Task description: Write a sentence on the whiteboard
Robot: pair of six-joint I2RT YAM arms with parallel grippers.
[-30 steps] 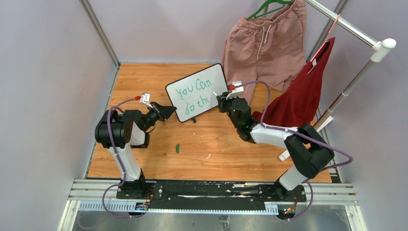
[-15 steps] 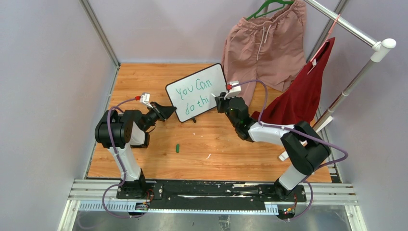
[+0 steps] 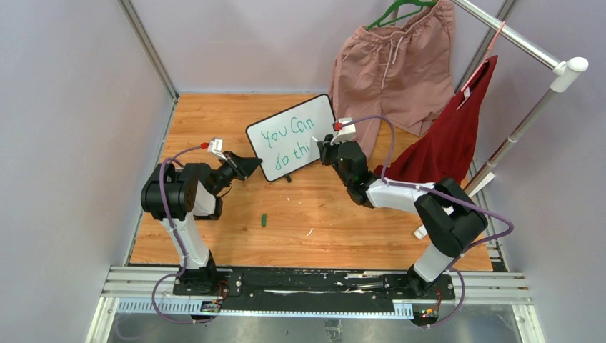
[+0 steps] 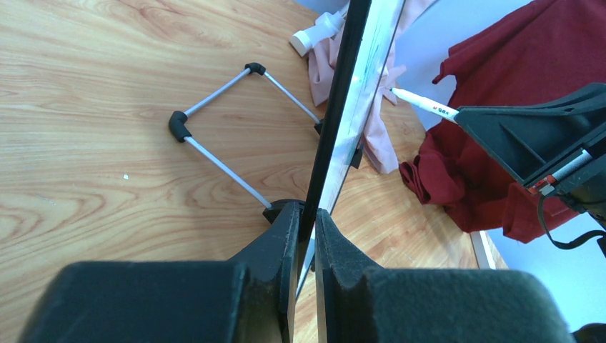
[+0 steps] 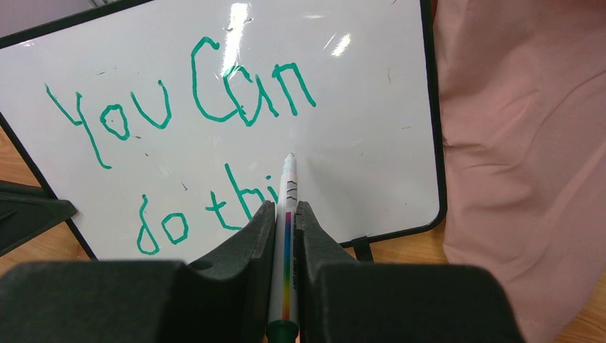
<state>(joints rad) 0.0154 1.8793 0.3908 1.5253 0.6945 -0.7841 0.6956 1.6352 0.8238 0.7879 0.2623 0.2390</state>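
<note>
Left jaws clamp the edge of the whiteboard (image 3: 293, 136), propped upright on the worktop (image 3: 214, 236). Right jaws grip a marker (image 5: 289, 193), its tip at the board just after the green sentence (image 5: 194, 82) "You Can do thi"; pink shorts (image 3: 389, 64) hang behind.

We find open wooden table (image 3: 321, 236) in front of the whiteboard (image 3: 291, 137), with only a small green object (image 3: 264, 220) there. To the board's right, pink shorts (image 3: 389, 64) and a red garment (image 3: 446, 139) hang close, and behind it the wire stand (image 4: 179, 126) juts across the wood.
</note>
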